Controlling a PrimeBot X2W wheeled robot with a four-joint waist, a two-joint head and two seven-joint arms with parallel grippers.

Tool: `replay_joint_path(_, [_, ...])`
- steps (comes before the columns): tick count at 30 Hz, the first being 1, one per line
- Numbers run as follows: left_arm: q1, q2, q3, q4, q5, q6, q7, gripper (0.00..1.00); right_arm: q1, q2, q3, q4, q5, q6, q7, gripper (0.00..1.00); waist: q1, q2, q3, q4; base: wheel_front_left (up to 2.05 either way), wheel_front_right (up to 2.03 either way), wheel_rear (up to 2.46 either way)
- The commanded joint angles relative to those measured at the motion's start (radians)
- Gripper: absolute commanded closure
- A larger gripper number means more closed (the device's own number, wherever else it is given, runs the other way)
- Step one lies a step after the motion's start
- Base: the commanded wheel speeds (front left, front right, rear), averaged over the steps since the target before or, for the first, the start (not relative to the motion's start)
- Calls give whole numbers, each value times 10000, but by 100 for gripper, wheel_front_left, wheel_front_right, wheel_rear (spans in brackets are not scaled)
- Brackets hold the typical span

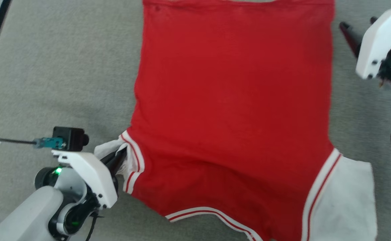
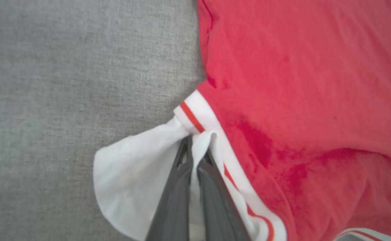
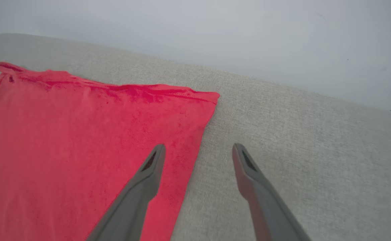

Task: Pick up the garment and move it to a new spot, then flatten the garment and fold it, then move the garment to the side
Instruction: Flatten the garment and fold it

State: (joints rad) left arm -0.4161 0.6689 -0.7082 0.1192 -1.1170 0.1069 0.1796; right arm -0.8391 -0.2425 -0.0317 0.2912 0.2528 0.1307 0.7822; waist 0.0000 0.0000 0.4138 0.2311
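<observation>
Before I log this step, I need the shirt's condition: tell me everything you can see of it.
The shirt is red soft knit with white short sleeves and red-and-white striped trim at neck and sleeve seams. It lies spread on a grey cloth surface, no print showing, hem farthest from the robot. The right sleeve lies flat; the left sleeve is bunched, pinched by the shut left gripper. The open right gripper hangs over its right edge.

Overhead head view, close wrist views, shared garment (image 1: pixel 232 100)
</observation>
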Motion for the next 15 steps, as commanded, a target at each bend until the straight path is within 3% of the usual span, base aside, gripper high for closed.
replay_joint_path(1, [-183,-79,-46,80,58,-61,34,100,-300,-23,-78,398,-169,1,-50,0,0,0,267,326,0,0,0])
replay_joint_path(9, [-843,-722,-414,787,224,-562,185,100,-2419,-50,-851,3948,-1419,1,441,0,0,0,726,1193,0,0,0])
replay_joint_path(15, [-1112,-1119,-620,1380,277,-926,205,100,-2967,15,-1708,5984,-2490,1,1423,0,0,0,918,1627,0,0,0])
